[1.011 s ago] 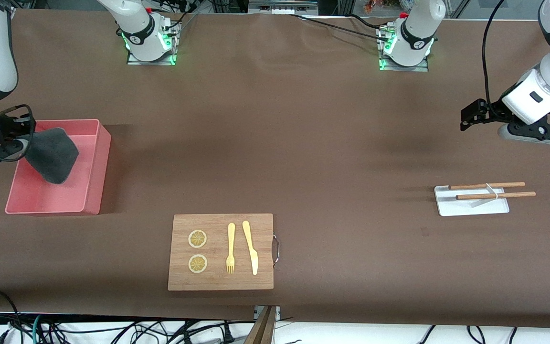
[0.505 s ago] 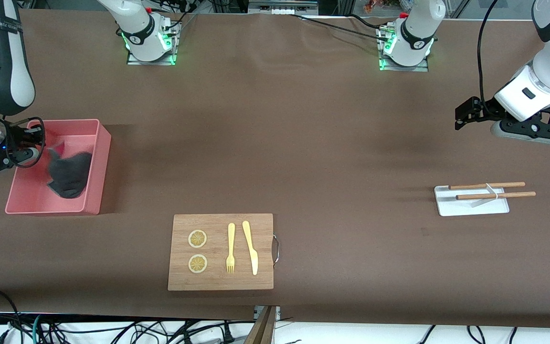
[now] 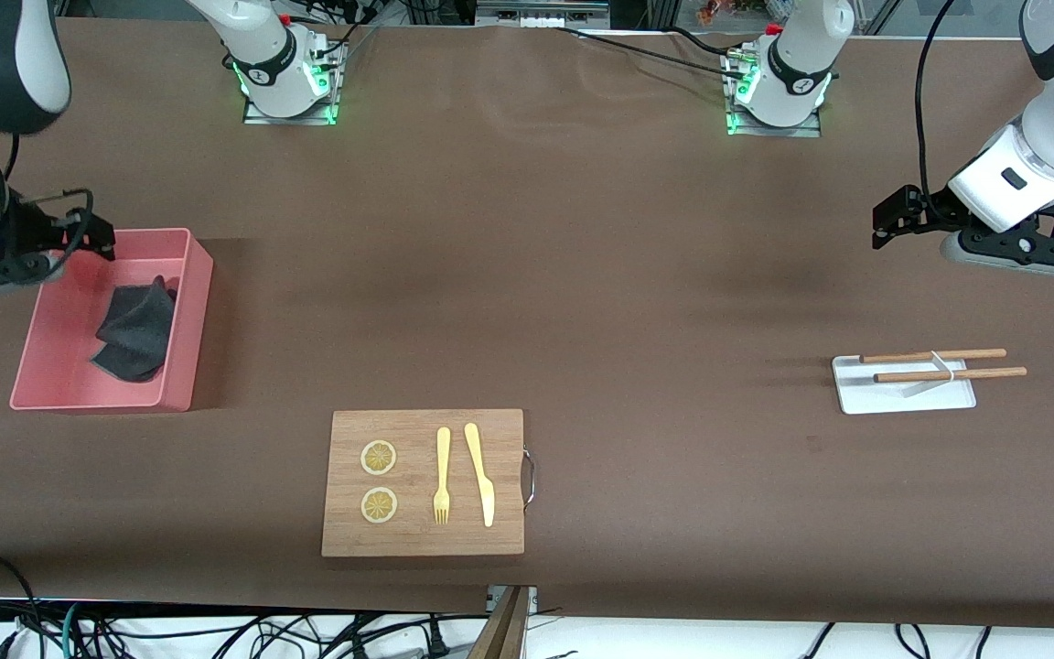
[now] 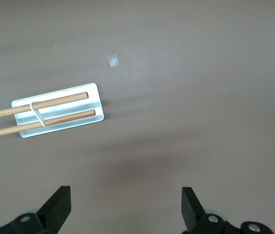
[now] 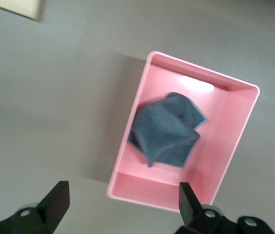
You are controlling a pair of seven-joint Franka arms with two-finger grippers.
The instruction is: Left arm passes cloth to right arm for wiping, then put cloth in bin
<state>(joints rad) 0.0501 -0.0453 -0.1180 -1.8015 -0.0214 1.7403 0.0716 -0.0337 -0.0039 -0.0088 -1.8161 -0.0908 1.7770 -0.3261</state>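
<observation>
We see a broad brown tabletop (image 3: 582, 275) with both arm bases lit green along its edge farthest from the front camera, and a tangle of black cables below its nearest edge. A wooden cutting board (image 3: 423, 482) lies near that front edge, carrying two lemon slices (image 3: 379, 458), a yellow fork (image 3: 442, 476) and a yellow knife (image 3: 481, 474). Toward the left arm's end, two chopsticks (image 3: 939, 363) rest across a white rest (image 3: 902, 384).

At the right arm's end sits the pink bin (image 3: 188, 311), and the dark grey cloth (image 3: 135, 329) lies crumpled inside it, resting on the floor of the bin against the wall that faces the middle of the tabletop. The right hand (image 3: 79, 240) hangs over the bin's edge farthest from the front camera, its fingers spread wide and empty, clear of the cloth below; its wrist view looks straight down on cloth and bin (image 5: 234, 126).

The left hand (image 3: 893, 220) waits in the air over bare tabletop near the chopstick rest, its fingers (image 4: 59, 204) likewise wide apart and holding nothing.
</observation>
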